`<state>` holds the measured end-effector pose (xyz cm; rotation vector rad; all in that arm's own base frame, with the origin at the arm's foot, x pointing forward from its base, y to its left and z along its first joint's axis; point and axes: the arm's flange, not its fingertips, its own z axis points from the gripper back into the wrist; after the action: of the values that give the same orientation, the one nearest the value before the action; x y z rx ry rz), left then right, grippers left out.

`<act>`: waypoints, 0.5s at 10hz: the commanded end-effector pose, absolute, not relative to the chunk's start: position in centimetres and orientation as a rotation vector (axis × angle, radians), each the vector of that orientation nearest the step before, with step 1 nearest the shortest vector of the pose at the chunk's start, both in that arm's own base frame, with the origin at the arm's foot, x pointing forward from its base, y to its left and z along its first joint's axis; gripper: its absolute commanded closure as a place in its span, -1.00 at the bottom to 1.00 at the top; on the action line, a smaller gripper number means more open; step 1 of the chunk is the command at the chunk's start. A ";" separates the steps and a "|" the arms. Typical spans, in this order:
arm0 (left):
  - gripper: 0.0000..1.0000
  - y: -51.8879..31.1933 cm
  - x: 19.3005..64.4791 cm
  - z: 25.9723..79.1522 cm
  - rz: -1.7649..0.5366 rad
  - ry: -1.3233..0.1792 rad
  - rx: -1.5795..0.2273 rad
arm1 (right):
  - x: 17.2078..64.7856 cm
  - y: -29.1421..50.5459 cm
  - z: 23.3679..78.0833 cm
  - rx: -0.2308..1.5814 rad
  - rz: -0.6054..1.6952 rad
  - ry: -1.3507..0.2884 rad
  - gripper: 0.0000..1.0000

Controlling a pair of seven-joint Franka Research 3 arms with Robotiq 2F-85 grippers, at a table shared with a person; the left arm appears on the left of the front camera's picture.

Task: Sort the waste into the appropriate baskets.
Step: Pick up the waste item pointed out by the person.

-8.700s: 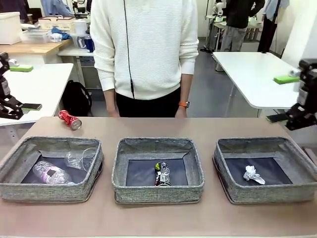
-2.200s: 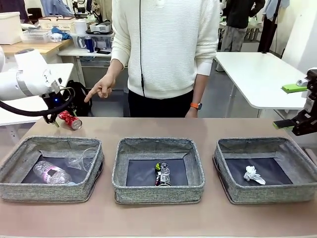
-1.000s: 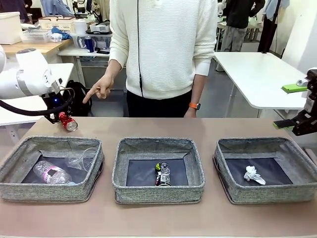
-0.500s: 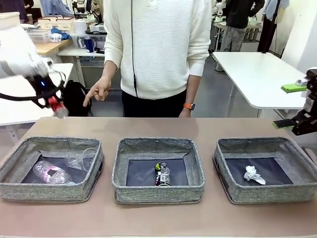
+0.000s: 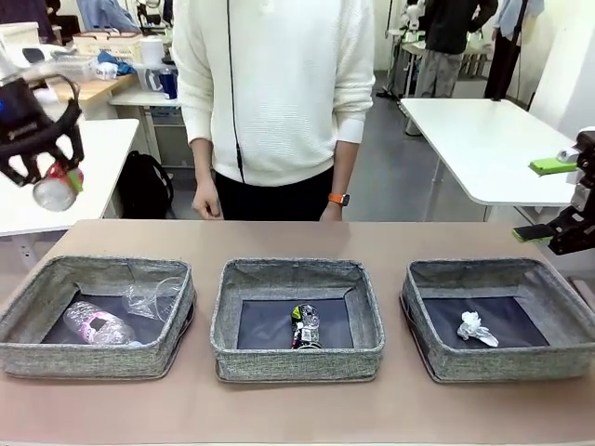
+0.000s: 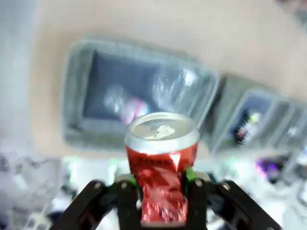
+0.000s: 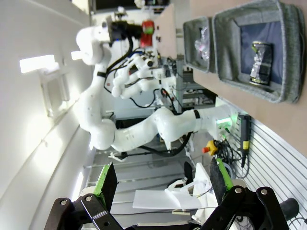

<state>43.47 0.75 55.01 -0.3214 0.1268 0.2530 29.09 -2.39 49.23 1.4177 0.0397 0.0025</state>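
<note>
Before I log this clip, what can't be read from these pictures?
- Front view: the red can is half hidden by the left end effector; its print is unreadable.
- Left wrist view: motion blur smears the left basket and its contents.
- Front view: the middle basket holds a dark can, label too small.

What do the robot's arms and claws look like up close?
The left arm is glossy white with rounded joints and black cables looped near its wrist. Each gripper is black with two linked fingers and green pads: the left gripper and the right gripper look alike.
</note>
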 end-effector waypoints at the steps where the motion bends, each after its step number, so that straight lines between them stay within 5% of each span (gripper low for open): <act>1: 1.00 0.5 39.9 53.2 0.105 0.130 -0.309 | 29.1 -2.3 49.8 1.434 -0.012 0.050 -1.00; 2: 1.00 0.4 39.1 52.5 0.075 0.059 -0.382 | 29.1 -2.3 49.8 1.434 -0.012 0.050 -1.00; 5: 1.00 0.0 40.7 54.3 0.178 0.170 -0.322 | 29.1 -2.3 49.8 1.434 -0.012 0.050 -1.00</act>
<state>39.93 0.12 53.56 -0.3283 0.1571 0.1496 29.10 -2.38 49.22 1.4177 0.0403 0.0023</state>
